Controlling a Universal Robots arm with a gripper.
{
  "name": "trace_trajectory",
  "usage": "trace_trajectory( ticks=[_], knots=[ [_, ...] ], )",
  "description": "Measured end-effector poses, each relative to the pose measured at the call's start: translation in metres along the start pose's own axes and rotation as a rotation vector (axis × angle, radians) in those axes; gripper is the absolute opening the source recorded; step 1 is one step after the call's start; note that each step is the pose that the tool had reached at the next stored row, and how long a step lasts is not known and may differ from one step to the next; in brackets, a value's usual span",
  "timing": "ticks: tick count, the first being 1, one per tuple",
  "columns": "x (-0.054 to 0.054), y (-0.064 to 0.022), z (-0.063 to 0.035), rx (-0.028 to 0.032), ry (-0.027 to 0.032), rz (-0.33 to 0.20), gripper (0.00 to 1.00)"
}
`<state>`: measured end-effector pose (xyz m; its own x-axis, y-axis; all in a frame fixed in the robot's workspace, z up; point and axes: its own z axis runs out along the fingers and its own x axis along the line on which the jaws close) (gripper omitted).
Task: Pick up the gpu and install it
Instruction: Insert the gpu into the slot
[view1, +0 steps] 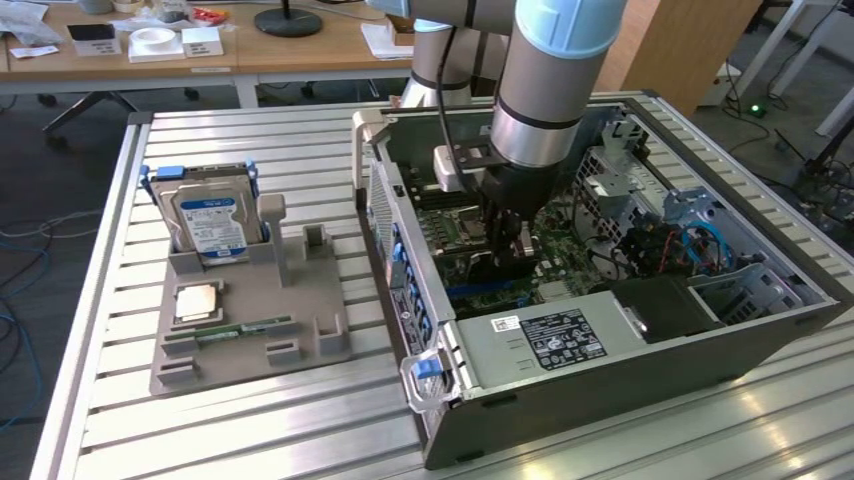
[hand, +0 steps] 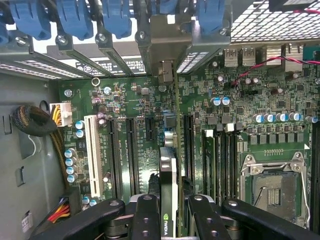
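The gpu (hand: 169, 165) stands on edge between my black fingers (hand: 146, 212), its green board and black cooler seen end-on. My gripper (hand: 170, 202) is shut on its upper edge. The card's silver end bracket (hand: 167, 37) lies against the case's rear slot openings, and its lower edge sits along an expansion slot on the green motherboard (hand: 240, 115). In the exterior view my gripper (view1: 511, 250) reaches straight down into the open computer case (view1: 601, 370), with the gpu (view1: 523, 240) partly hidden between the fingers.
A grey parts stand (view1: 254, 340) lies at the exterior view's left, holding an upright hard drive (view1: 211, 222), a processor (view1: 198, 300) and a RAM stick (view1: 247, 327). Blue slot clips (hand: 75, 17), free black slots (hand: 131, 150), the processor socket (hand: 272, 187) and cable bundles (hand: 30, 120) surround the card.
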<state>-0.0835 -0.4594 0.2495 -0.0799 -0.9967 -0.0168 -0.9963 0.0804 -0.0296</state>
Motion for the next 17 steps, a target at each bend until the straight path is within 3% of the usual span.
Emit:
trace_trajectory(
  ticks=[17],
  knots=[
    [0.0000,0.0003,-0.0013,0.0015,-0.0018,0.000,0.27]
  ],
)
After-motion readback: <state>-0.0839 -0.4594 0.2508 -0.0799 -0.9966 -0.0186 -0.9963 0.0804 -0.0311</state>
